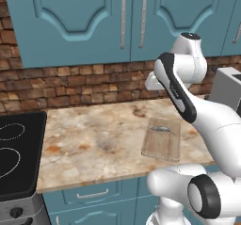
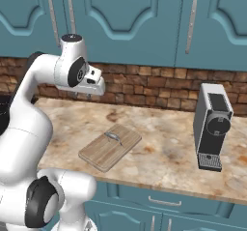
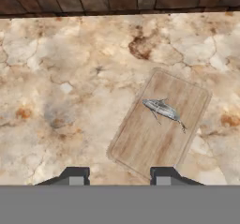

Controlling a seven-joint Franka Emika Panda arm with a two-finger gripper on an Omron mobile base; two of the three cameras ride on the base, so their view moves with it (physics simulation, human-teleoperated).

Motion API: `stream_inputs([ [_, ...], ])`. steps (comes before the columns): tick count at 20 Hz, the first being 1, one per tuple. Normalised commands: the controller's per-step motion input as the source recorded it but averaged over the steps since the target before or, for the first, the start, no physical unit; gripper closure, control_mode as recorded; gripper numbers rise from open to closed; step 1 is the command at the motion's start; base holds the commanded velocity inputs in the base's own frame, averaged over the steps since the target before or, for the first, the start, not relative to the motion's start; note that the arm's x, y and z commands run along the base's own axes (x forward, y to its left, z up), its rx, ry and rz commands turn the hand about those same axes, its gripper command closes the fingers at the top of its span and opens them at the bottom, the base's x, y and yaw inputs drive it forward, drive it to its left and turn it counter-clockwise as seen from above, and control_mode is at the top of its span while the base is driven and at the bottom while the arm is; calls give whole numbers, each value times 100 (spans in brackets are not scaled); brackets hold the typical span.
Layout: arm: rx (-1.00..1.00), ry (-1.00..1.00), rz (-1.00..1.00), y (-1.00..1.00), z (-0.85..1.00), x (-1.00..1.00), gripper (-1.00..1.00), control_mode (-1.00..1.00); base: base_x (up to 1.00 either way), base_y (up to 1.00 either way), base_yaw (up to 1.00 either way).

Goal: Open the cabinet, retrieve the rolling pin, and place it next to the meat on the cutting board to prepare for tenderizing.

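Observation:
The teal cabinet (image 1: 80,12) (image 2: 120,17) hangs over the counter with both doors shut, its two silver bar handles (image 1: 123,19) side by side. The rolling pin is out of view. On the counter lies the cutting board (image 1: 162,141) (image 2: 110,148) (image 3: 159,129), and the small grey meat (image 1: 161,129) (image 2: 114,137) (image 3: 163,109) rests on its far half. My gripper (image 3: 118,178) hovers high above the counter, pointing down, open with nothing between its fingertips. The board lies below it and slightly to the right.
A grey coffee machine (image 2: 212,126) (image 1: 226,90) stands on the counter to the right of the board. A black stove top (image 1: 16,153) borders the counter on the left. A brick wall (image 1: 70,85) runs behind, and teal drawers (image 1: 92,193) sit below the counter edge.

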Motion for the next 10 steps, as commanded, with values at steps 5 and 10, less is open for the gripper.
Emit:
stream_inputs([
  [5, -4, -11, 0, 3, 0, -22, -100, -100, 0, 0, 0],
  [10, -12, -42, 0, 22, 9, -61, -100, -100, 0, 0, 0],
])
